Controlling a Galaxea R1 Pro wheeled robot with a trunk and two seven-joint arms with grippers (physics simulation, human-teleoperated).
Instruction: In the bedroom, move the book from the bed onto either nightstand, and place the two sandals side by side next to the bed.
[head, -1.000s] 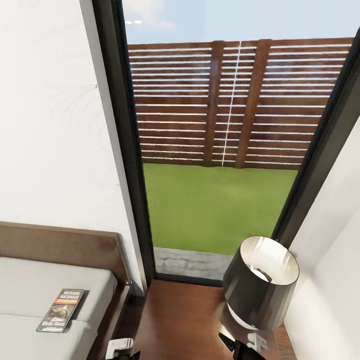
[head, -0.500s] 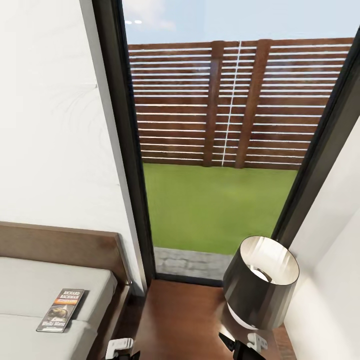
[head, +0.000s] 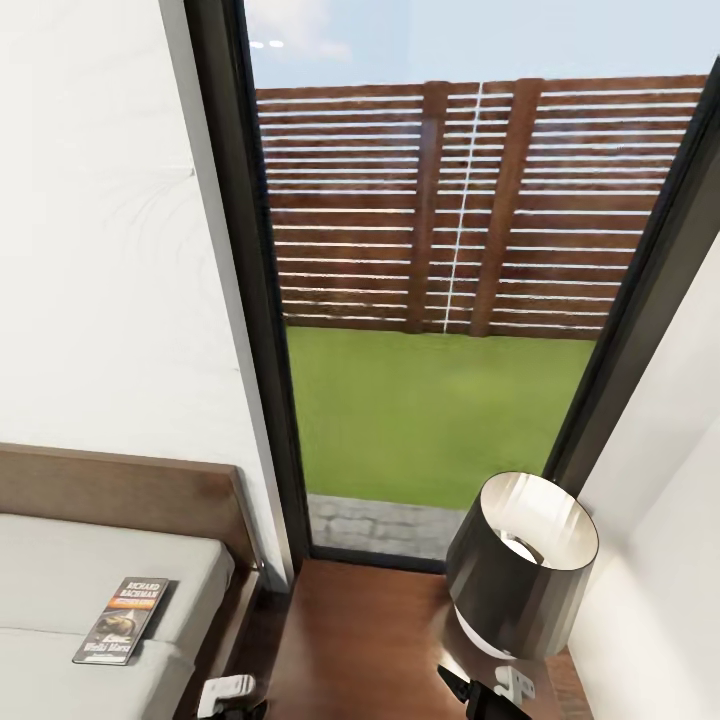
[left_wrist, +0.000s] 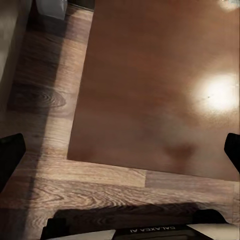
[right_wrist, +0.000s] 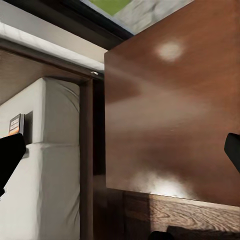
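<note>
Book: the book (head: 122, 620) is seen lying flat on the bed's pale mattress, near the mattress edge that faces the nightstand, its cover up and the white lettering toward the headboard; in the right wrist view only one end of it (right_wrist: 16, 124) is seen, at the edge of the picture.
Bedroom: white walls are seen on both sides of a tall dark-framed window (head: 240, 300); a green lawn (head: 430, 410) and a slatted brown fence (head: 480, 210) are seen through the glass.
Bed: the bed (head: 60, 570) is placed at the robot's left, its brown headboard against the wall; its mattress and dark frame rail (right_wrist: 55, 165) are seen just beside the nightstand.
Floor: brown wood planks (left_wrist: 45, 115) are seen beside the nightstand.
Nightstand: the nightstand (head: 350, 640) is set between the bed and the right-hand wall, below the window; its glossy reddish-brown top is seen in the left wrist view (left_wrist: 160, 80) and the right wrist view (right_wrist: 175, 110).
Lamp: a lamp (head: 520, 565) with a dark shade and a pale inside is stood on the nightstand, at its right side.
Left gripper: the left gripper (left_wrist: 120, 150) is held above the near edge of the nightstand, its fingers spread wide, nothing between them.
Right gripper: the right gripper (right_wrist: 120, 150) is held above the nightstand, its fingers spread wide, nothing grasped.
</note>
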